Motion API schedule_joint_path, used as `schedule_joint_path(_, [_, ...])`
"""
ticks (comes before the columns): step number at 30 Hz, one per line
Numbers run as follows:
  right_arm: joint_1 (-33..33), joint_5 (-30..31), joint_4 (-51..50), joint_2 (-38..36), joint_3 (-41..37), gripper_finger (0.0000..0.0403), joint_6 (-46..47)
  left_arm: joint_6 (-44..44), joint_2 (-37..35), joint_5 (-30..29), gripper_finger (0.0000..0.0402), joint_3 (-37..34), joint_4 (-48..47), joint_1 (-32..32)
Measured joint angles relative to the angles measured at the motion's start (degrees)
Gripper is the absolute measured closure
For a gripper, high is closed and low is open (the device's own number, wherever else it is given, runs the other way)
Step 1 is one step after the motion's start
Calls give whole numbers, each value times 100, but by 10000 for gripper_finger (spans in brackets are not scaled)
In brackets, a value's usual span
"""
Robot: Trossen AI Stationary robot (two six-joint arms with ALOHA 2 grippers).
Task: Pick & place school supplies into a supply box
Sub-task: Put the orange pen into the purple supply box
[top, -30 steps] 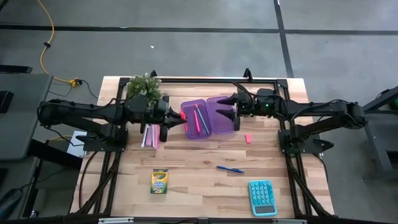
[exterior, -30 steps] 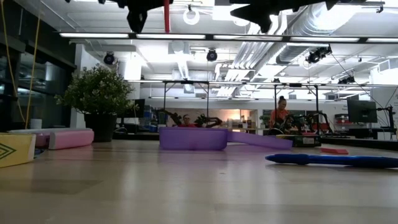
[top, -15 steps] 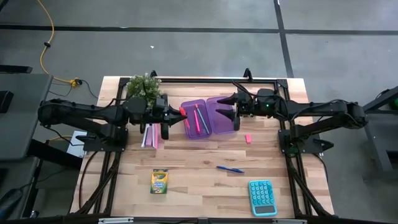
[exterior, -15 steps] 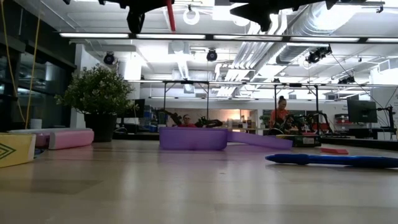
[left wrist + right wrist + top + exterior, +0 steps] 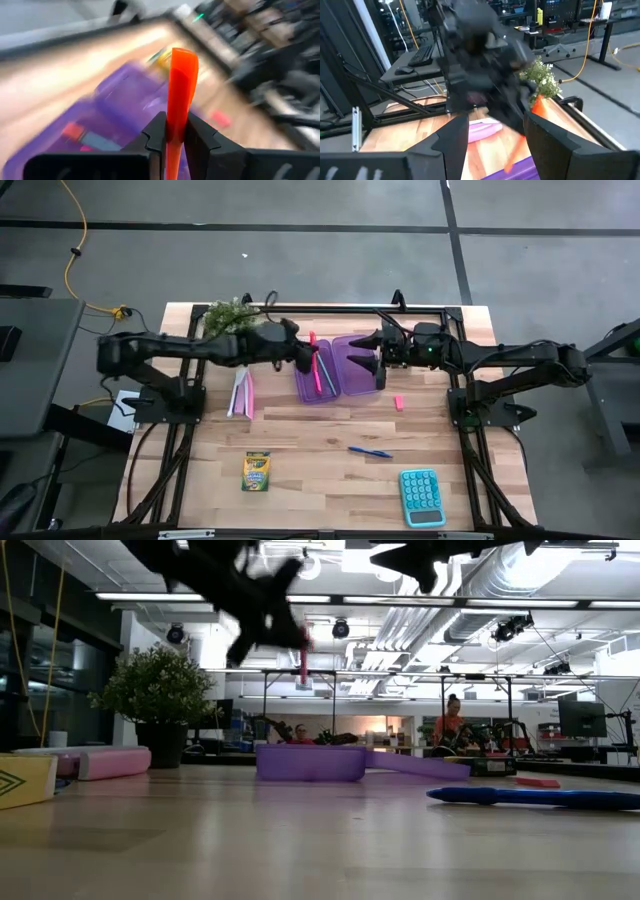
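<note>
The purple supply box (image 5: 338, 367) lies open at the table's far middle, with a pink pen (image 5: 318, 373) and other pens in its left half. My left gripper (image 5: 303, 358) hangs over that left half, shut on a red pen (image 5: 180, 80). My right gripper (image 5: 378, 360) stands open above the box's right half, holding nothing. On the bare table lie a yellow-green crayon box (image 5: 257, 472), a blue pen (image 5: 370, 451) and a small pink eraser (image 5: 399, 402). My left gripper pinches the red pen's shaft (image 5: 174, 131) between its two fingers (image 5: 156, 134). The fingers slant down from the table's left. Most of the pen (image 5: 303, 665) sticks out past the fingertips. It is lifted clear, above the box's left half.
A teal calculator (image 5: 422, 497) lies at the near right and a pink-and-white booklet (image 5: 241, 393) left of the box. A potted plant (image 5: 232, 315) stands at the far left. A black frame runs along the table's far and side edges. People show in the room beyond.
My left gripper has swung toward the table's right and downward, from beside the booklet to over the box's left half. It has rolled on the way, and the red pen it carries has turned with it. Most of the move came in the last half second.
</note>
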Motion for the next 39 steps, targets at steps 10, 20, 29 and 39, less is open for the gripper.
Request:
schedule_joint_path(10, [0,0,-116,2,0,222,173,-1154,1291,256,369,2,-202,167])
schedule_joint_path(20, [0,0,-118,2,0,222,279,-1868,1552,269,369,4,-248,167])
schedule_joint_path(29, [0,0,-118,2,0,222,280,-2006,1553,260,351,4,-280,167])
schedule_joint_path(39, [0,0,-118,2,0,222,259,-2005,1553,190,285,4,-280,167])
